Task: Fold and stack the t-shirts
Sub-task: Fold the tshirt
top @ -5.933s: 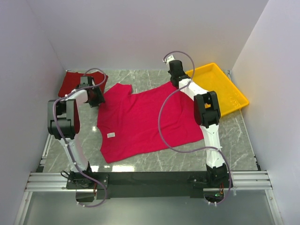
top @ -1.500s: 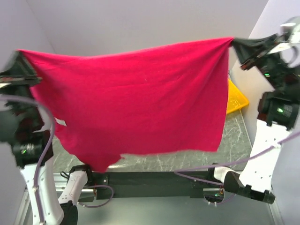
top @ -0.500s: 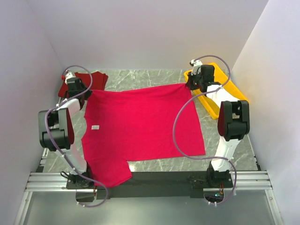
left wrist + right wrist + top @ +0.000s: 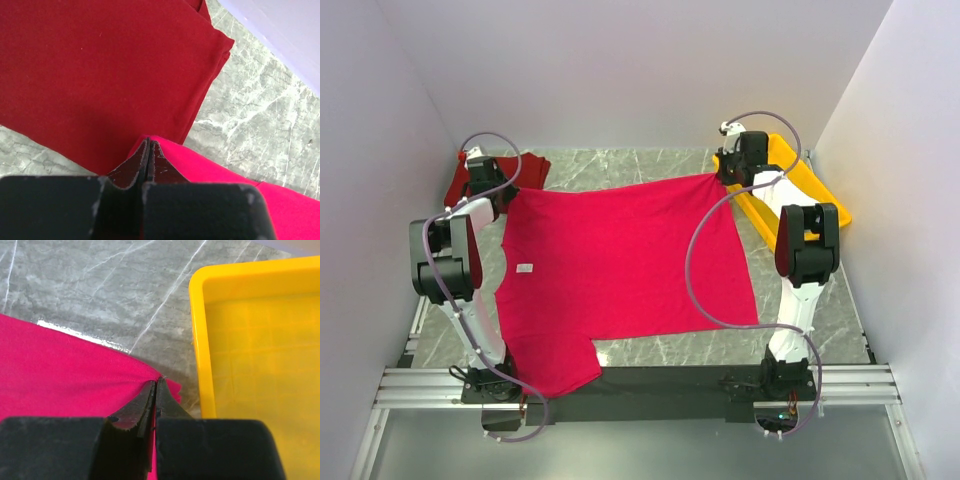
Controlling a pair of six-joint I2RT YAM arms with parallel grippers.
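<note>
Top external: crimson t-shirt (image 4: 620, 270) lengthwise left-right

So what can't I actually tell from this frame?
- The white tag on the crimson t-shirt: too small to read, top view.
- The maroon t-shirt: cut off by the left wrist view's edges; the left arm partly covers it from above.
- The yellow tray: inside partly covered by the right arm from above, cut off in the right wrist view.

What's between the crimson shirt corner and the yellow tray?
Bare marble table only; right wrist view shows crimson shirt corner and yellow tray apart.
</note>
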